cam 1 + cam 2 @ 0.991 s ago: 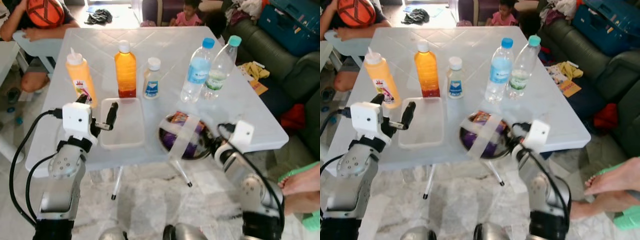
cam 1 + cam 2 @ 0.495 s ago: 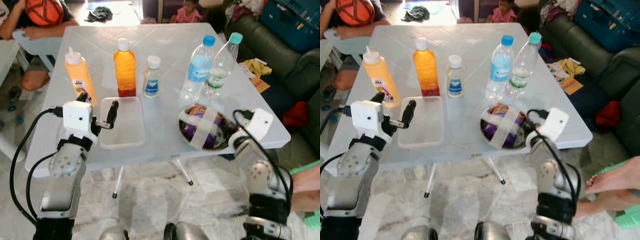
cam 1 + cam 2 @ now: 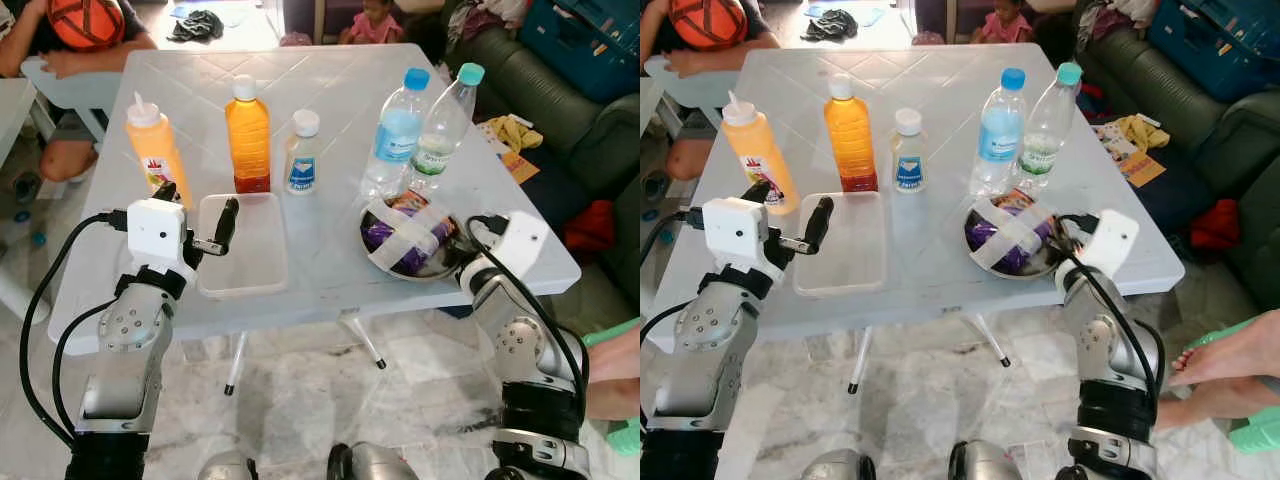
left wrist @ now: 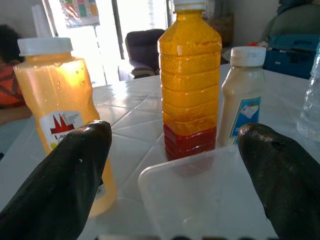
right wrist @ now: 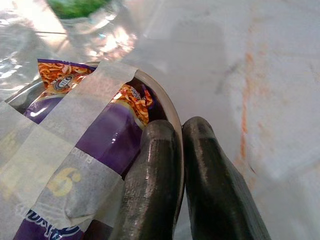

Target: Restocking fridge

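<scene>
The white surface (image 3: 330,90) carries a row of bottles across its middle, while a clear tray (image 3: 245,245) lies at its near edge and a taped metal bowl (image 3: 1015,238) of purple snack packets sits by its near right corner. The left gripper (image 3: 195,215) hovers over the tray's left rim with jaws spread wide and empty; the right gripper (image 5: 187,165) has its jaws pressed together, pinching the bowl's rim. That thin rim grip looks precarious: the bowl could tilt or slip free, or knock the water bottle (image 3: 998,130) just behind it.
</scene>
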You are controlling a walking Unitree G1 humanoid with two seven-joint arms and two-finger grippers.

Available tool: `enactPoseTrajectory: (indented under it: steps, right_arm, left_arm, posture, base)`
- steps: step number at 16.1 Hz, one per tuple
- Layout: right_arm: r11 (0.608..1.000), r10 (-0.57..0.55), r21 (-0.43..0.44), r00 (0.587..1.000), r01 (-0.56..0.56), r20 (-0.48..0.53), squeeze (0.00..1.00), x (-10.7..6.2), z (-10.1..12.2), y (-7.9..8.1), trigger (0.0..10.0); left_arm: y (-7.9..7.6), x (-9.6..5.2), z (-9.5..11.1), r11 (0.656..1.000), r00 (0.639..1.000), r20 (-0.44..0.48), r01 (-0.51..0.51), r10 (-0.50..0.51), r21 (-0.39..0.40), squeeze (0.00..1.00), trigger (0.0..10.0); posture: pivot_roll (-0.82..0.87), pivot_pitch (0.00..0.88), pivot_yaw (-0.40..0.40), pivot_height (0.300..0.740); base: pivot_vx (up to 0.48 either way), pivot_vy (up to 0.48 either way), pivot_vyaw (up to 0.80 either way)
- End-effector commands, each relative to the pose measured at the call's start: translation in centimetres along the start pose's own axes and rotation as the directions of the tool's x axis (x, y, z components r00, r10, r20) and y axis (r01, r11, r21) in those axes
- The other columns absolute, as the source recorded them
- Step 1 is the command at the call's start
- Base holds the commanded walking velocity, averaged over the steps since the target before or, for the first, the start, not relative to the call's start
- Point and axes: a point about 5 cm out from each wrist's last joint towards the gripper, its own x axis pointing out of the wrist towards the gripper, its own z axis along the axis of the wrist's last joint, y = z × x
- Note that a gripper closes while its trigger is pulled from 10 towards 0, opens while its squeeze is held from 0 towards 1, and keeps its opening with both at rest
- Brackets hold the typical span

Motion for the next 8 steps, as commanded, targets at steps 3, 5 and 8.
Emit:
enactPoseTrajectory:
  steps: [3,5,8]
  right_arm:
    - [0.997,0.052,-0.058,0.996,-0.048,0.073,1.00,-0.25,1.13,0.63,10.0]
    - [0.996,0.054,-0.076,0.995,-0.048,0.088,1.00,-0.37,1.24,0.50,10.0]
    - [0.997,0.069,-0.050,0.995,-0.065,0.079,1.00,-0.73,0.94,0.34,10.0]
  left_arm:
    - [0.04,0.14,0.50,1.000,1.000,0.020,0.002,-0.003,0.020,0.00,10.0]
    - [0.02,0.28,0.55,1.000,1.000,0.023,0.002,-0.002,0.022,0.00,10.0]
    - [0.20,0.25,0.46,1.000,1.000,0.020,0.002,-0.003,0.027,0.00,10.0]
  posture:
    - [0.00,0.080,-0.057,0.740]
    - [0.00,0.078,-0.060,0.740]
    - [0.00,0.077,-0.062,0.740]
  base:
    - [0.000,0.000,0.00]
    - [0.000,0.000,0.00]
    - [0.000,0.000,0.00]
